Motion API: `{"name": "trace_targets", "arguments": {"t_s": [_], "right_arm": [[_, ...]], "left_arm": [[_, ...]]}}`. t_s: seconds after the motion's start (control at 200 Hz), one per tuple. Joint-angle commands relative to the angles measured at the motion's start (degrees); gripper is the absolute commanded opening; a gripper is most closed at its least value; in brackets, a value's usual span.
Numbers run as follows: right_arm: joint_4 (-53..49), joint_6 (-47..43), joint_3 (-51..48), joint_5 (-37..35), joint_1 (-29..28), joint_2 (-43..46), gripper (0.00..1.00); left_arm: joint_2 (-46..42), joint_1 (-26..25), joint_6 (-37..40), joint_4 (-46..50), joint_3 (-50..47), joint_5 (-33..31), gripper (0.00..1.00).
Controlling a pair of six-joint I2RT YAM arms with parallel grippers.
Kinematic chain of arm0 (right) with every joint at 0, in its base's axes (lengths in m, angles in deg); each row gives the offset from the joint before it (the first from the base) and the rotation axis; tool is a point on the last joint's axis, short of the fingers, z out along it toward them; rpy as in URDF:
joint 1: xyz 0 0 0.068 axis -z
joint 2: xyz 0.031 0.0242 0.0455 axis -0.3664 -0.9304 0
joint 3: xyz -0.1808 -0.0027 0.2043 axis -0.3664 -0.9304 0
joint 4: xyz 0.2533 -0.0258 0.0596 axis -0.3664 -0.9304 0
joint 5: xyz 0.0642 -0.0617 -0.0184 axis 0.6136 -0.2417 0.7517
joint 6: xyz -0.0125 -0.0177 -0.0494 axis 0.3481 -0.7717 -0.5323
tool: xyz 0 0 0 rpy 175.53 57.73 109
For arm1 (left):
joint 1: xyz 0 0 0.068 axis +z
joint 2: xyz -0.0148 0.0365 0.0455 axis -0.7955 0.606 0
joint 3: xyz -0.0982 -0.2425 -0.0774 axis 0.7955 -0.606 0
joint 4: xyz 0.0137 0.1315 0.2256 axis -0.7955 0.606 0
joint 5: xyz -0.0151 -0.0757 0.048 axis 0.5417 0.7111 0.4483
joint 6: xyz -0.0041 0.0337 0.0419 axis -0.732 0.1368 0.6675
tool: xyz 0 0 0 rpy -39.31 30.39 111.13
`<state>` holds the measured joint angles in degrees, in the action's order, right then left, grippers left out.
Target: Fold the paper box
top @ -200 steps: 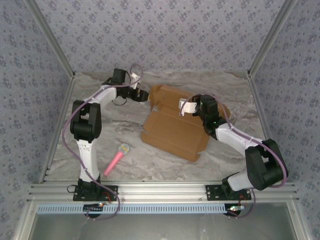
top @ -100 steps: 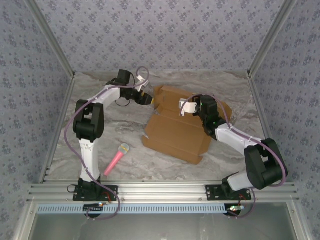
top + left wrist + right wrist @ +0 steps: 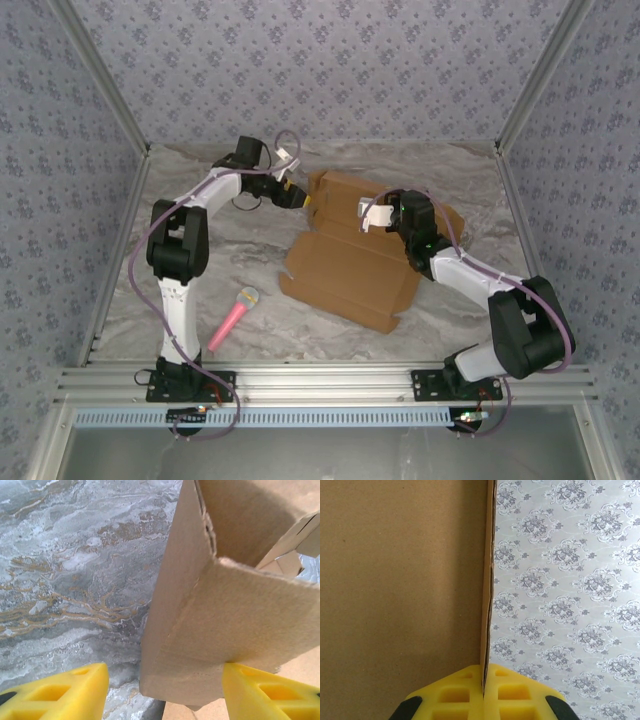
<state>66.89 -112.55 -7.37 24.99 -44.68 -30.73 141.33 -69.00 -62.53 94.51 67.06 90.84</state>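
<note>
The paper box [image 3: 345, 270] is a brown die-cut cardboard sheet lying mid-table, its far flaps raised. My left gripper [image 3: 298, 198] is at the far left corner of the box. In the left wrist view it [image 3: 165, 692] stands open around a folded flap corner [image 3: 200, 645]. The right fingertip [image 3: 270, 692] touches that flap, and a gap separates the left fingertip [image 3: 60, 690] from it. My right gripper [image 3: 385, 212] is over the far right part of the box. In the right wrist view it [image 3: 484, 680] is shut on the thin edge of an upright cardboard panel [image 3: 400, 580].
A pink toy microphone [image 3: 233, 317] lies on the marble tabletop [image 3: 240, 261] near the left arm. Patterned walls and aluminium rails [image 3: 320, 380] close in the table on all sides.
My left gripper has moved right, up to the box's far left corner. The box's near left corner has shifted slightly. The right gripper has held still.
</note>
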Motion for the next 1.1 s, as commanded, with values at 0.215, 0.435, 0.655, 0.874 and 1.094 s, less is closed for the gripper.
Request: {"name": "trace_targets", "arguments": {"t_s": [0.215, 0.435, 0.655, 0.874, 1.094], "right_arm": [[-0.6, 0.6, 0.9, 0.0, -0.4, -0.3, 0.0], [-1.1, 1.0, 1.0, 0.1, -0.5, -0.1, 0.0], [-1.6, 1.1, 1.0, 0.2, -0.6, -0.2, 0.0], [0.2, -0.4, -0.5, 0.0, -1.3, 0.0, 0.0], [-0.1, -0.4, -1.0, -0.5, -2.3, 0.0, 0.0]], "left_arm": [[1.2, -0.7, 1.7, 2.4, 2.2, 2.9, 0.61], [0.3, -1.3, 0.2, -1.4, -0.6, 2.6, 0.61], [-2.3, -1.7, -2.7, -9.5, -6.7, 2.6, 0.61], [-5.2, -2.1, -7.6, -19.9, -13.4, 1.4, 0.6], [-6.8, -2.5, -11.9, -28.4, -17.5, -0.8, 0.59]]}}
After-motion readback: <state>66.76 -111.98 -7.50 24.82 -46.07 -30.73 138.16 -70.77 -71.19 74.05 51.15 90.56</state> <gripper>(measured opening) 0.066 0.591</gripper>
